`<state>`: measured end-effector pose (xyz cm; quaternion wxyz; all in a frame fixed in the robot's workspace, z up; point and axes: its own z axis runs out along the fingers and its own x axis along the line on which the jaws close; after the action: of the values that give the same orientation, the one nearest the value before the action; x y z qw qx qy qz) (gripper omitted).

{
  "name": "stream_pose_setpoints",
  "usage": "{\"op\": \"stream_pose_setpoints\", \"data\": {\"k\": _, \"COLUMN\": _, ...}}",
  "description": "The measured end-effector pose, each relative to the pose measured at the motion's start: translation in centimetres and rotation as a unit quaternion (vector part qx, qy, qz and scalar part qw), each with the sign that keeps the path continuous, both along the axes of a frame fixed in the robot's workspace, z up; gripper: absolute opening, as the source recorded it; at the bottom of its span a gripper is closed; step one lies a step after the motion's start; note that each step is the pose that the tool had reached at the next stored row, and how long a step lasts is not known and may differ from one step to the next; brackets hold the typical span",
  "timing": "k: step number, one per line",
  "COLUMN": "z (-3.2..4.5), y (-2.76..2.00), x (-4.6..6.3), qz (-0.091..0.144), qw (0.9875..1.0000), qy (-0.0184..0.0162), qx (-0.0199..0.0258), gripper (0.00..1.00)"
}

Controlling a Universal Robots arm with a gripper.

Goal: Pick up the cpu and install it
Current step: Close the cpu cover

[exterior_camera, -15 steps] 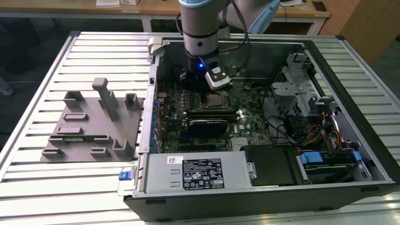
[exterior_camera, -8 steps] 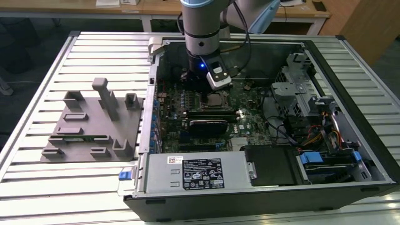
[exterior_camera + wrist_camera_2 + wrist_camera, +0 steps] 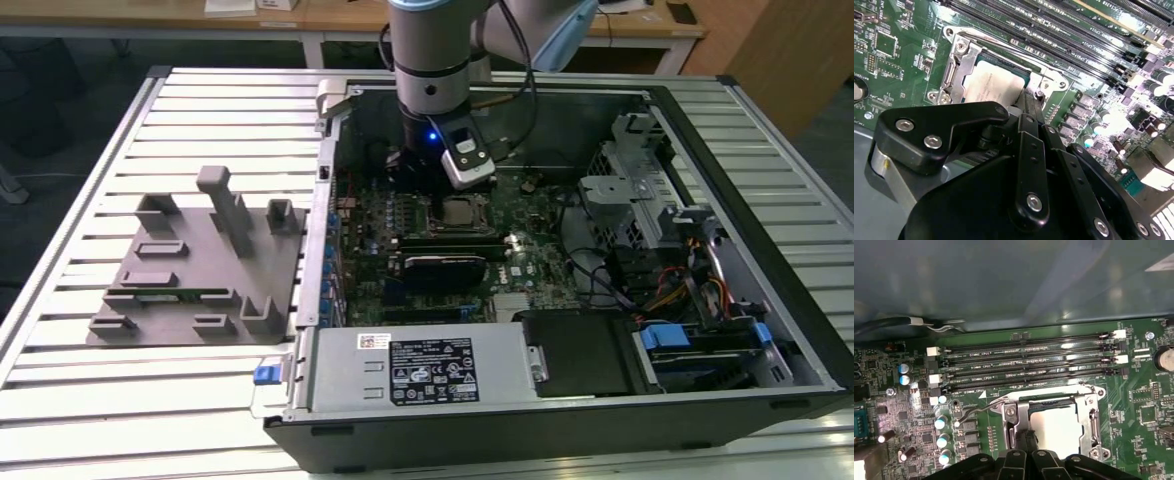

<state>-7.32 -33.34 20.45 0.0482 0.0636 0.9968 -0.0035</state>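
- Slatted metal table (image 3: 80,390) carries everything. At the exterior view's left sits the grey tray (image 3: 187,322); I judge its moulded slots keep parts apart, and a green memory stick (image 3: 167,295) lies in one.
- Next, the open computer case (image 3: 561,432) lies on its side, so the board faces up toward the arm.
- The cpu (image 3: 996,85) lies flat inside its metal socket frame.
- My gripper (image 3: 1026,437) hangs at its edge, fingers together, holding nothing.
- The power supply label (image 3: 434,370) carries print; I leave it unread.
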Motion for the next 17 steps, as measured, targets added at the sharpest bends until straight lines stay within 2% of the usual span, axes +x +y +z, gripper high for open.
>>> {"op": "stream_pose_setpoints", "data": {"k": 10, "z": 2.03, "y": 0.0, "x": 0.0, "qz": 0.0, "qw": 1.0, "qy": -0.0001, "qx": 0.0001, "gripper": 0.11}}
{"op": "stream_pose_setpoints", "data": {"k": 14, "z": 2.09, "y": 0.0, "x": 0.1, "qz": 0.001, "qw": 1.0, "qy": -0.0001, "qx": 0.0001, "gripper": 0.11}}
{"op": "stream_pose_setpoints", "data": {"k": 17, "z": 2.09, "y": 0.0, "x": 0.9, "qz": 0.0, "qw": 1.0, "qy": 0.0005, "qx": 0.0001, "gripper": 0.11}}
